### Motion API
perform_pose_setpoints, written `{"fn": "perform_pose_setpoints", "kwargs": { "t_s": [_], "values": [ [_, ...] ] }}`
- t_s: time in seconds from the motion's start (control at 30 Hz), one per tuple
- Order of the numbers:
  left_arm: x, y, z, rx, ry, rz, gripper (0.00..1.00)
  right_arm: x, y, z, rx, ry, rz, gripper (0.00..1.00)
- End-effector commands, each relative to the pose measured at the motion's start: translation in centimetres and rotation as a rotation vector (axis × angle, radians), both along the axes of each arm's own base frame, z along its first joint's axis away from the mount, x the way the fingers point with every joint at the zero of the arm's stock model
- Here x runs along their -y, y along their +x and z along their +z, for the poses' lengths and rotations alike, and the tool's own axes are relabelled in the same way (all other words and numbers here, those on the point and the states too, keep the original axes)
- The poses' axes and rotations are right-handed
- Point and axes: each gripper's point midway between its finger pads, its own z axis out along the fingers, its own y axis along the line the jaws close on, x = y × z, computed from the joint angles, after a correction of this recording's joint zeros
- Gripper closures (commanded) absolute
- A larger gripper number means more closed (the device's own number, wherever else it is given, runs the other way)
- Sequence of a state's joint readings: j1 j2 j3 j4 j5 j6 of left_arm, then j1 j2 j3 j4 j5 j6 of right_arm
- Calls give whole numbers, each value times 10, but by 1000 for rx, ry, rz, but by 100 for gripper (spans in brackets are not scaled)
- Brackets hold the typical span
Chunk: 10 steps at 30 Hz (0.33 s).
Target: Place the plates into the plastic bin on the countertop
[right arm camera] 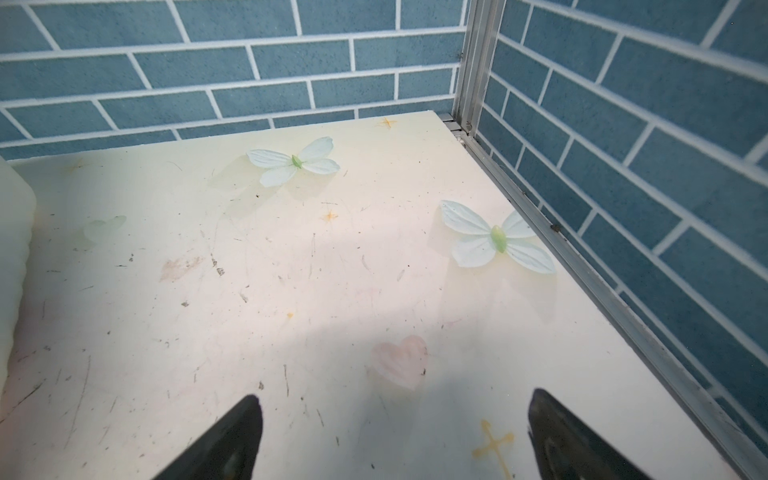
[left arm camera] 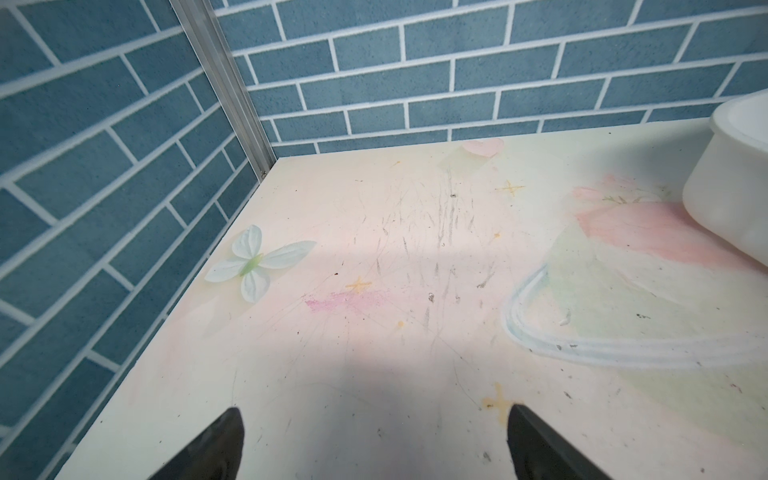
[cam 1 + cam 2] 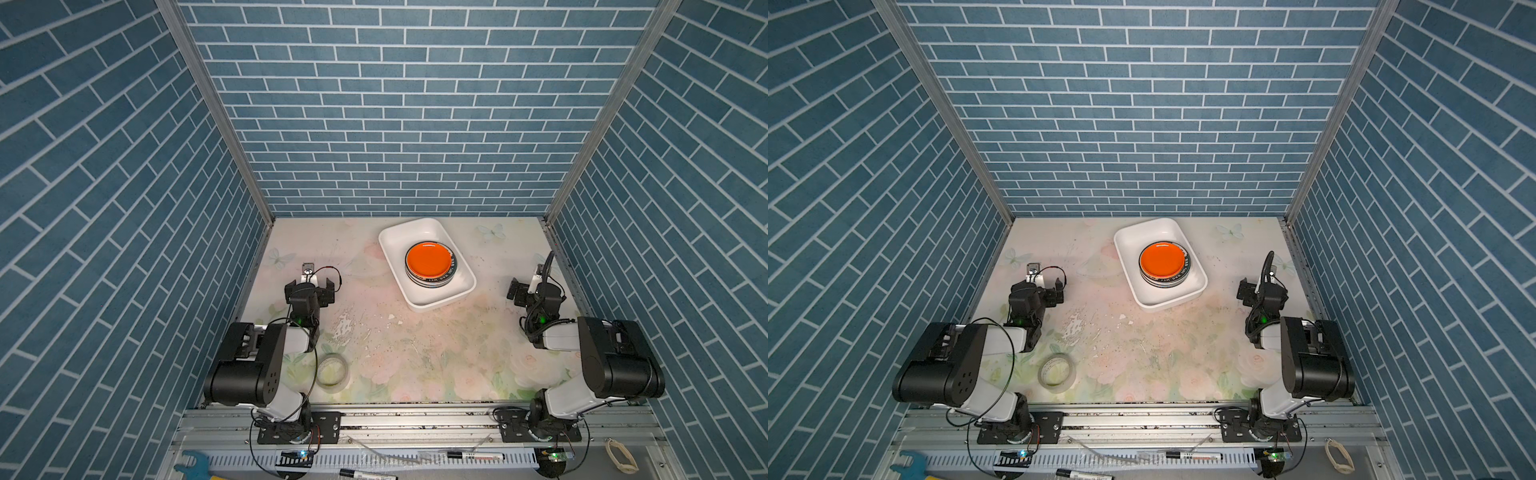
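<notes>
Since the plates [image 3: 428,261] sit stacked in the plastic bin [image 3: 398,239], only the orange top one shows whole; below it are just slivers of lettered rim, too hidden to count. The plastic bin stands toward the back of the countertop [image 3: 415,353], between and well apart from the left gripper [image 2: 374,411] and right gripper [image 1: 395,397], both spread wide and empty.

Metal rail [image 3: 415,419]: grey, running across the front.
Tape roll [image 3: 332,372]: translucent, lying flat just behind the rail, toward the left in both top views.
Slotted duct [image 3: 374,460]: pale, in front of the rail.
Markers: one marker [image 3: 478,456] on the duct; another [image 3: 365,473] at the bottom edge.
Blue spanner [image 3: 193,463]: front left.
Cream loop [image 3: 621,455]: front right.
Walls [image 3: 395,104]: blue brick pattern, with aluminium posts [image 3: 216,108] at the corners.
</notes>
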<state>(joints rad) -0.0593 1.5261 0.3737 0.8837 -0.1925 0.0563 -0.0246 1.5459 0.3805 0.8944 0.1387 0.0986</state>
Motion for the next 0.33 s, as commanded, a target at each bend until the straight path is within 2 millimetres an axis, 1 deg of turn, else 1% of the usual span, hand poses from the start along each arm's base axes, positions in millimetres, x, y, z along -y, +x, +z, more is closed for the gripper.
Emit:
{"fn": "perform_pose_setpoints", "kwargs": {
  "t_s": [0.0,0.3],
  "values": [
    [-1,1,0,-2,-7,0,0,-1,1,0,-8,-27,21,1],
    [0,1,0,-1,-7,-1,0,-2,1,0,-9,-24,25,1]
  ]
}}
